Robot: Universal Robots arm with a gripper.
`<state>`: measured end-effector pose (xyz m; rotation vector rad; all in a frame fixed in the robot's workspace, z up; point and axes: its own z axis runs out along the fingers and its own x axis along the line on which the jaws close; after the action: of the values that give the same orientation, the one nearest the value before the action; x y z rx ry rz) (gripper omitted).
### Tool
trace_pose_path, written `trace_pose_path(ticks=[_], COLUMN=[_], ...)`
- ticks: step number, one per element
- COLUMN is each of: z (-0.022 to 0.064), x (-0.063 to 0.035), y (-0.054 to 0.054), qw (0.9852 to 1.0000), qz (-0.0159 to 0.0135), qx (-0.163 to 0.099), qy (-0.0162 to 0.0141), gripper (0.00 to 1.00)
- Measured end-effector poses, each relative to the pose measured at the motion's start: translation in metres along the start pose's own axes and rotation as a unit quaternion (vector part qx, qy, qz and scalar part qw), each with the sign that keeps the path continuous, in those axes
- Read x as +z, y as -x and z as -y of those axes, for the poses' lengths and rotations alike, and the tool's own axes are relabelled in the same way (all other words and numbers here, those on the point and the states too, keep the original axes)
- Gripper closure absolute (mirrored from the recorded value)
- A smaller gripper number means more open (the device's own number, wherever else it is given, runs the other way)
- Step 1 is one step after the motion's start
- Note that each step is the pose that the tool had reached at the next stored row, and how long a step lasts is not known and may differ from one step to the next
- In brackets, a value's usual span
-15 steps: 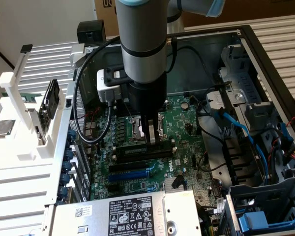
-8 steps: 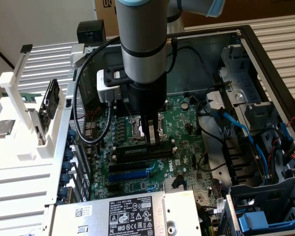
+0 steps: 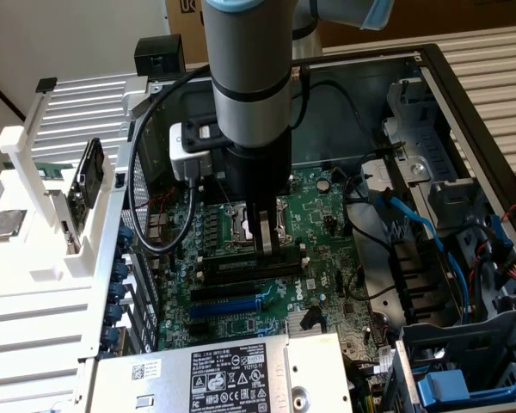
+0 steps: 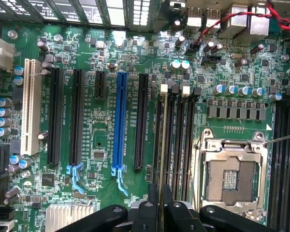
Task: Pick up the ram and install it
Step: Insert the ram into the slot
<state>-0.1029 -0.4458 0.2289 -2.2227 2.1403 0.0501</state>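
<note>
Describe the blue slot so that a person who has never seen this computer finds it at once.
Look inside the open computer case at the green motherboard. Beside the metal processor socket runs a row of long parallel slots. The blue slot stands among them: it is the only blue one, with black slots on both sides.

Gripper (image 4: 160, 193) pinching ram (image 4: 160, 145) edge-on over mem slots (image 4: 177, 140)

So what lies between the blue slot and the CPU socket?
In the wrist view: one black slot, then the memory slots, with the hand holding the ram edge-on along them.
</note>
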Motion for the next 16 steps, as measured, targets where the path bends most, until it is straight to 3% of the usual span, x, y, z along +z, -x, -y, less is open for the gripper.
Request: trace_pose_path(ticks=[16], z=[-0.0002], x=[0.0059], y=[-0.0003], qw=[1.0], qz=[0.0], qx=[0.0], qy=[-0.0002], gripper=[0.86])
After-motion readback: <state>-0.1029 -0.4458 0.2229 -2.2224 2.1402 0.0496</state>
